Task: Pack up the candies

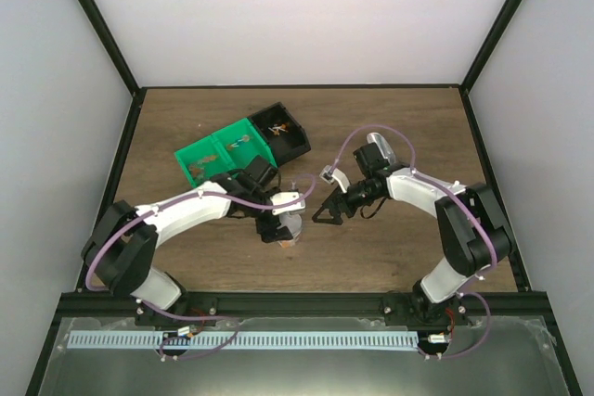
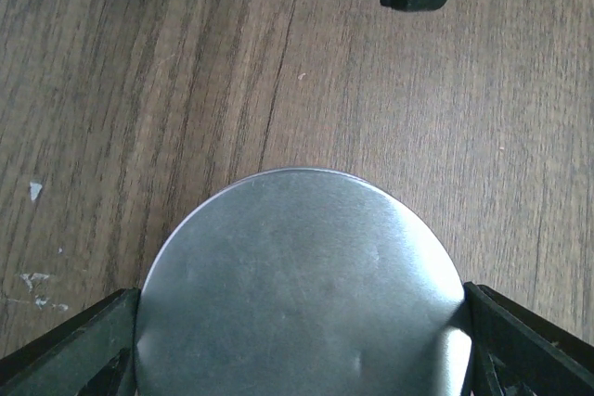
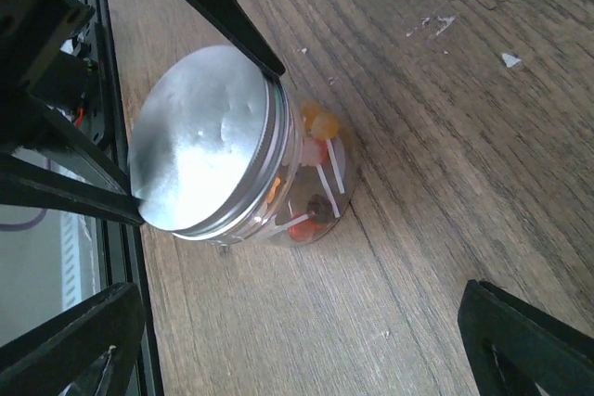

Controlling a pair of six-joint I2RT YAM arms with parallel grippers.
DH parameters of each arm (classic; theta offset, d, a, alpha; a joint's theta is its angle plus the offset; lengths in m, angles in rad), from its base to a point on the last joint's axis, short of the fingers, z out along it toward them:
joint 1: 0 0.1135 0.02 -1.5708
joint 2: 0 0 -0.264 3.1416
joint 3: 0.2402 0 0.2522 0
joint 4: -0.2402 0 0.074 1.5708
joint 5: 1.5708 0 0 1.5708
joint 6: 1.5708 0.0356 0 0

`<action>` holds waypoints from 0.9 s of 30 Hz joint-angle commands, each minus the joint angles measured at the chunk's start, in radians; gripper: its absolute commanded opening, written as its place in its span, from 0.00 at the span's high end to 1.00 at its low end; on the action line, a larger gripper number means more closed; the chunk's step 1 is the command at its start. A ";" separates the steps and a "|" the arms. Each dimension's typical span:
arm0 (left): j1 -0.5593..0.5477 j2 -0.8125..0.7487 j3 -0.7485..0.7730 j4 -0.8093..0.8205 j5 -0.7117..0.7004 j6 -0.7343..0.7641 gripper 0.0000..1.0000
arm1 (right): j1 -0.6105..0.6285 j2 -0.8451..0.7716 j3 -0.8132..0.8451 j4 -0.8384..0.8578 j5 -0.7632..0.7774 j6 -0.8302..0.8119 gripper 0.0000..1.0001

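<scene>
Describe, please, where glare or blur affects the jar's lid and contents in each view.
Right wrist view: a white glare washes out the middle of the lid, while the candies in the jar beneath stay legible. Left wrist view: the lid carries a soft sheen, brightest at its lower right, and the table grain is crisp. Top external view: even light, jar too small for detail.

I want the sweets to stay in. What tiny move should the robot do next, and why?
Probably turn the lid with the left tool: its fingers press both sides of the lid atop the jar, lollipops already inside, while the right tool hangs open nearby.
</scene>
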 commanded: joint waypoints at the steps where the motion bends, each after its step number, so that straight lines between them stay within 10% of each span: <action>1: -0.015 0.015 0.020 0.023 -0.008 -0.006 0.11 | 0.000 0.008 -0.007 0.023 -0.032 0.033 0.05; 27: -0.023 -0.003 0.013 -0.011 0.026 0.012 0.00 | -0.001 0.031 0.018 -0.009 -0.022 -0.039 0.01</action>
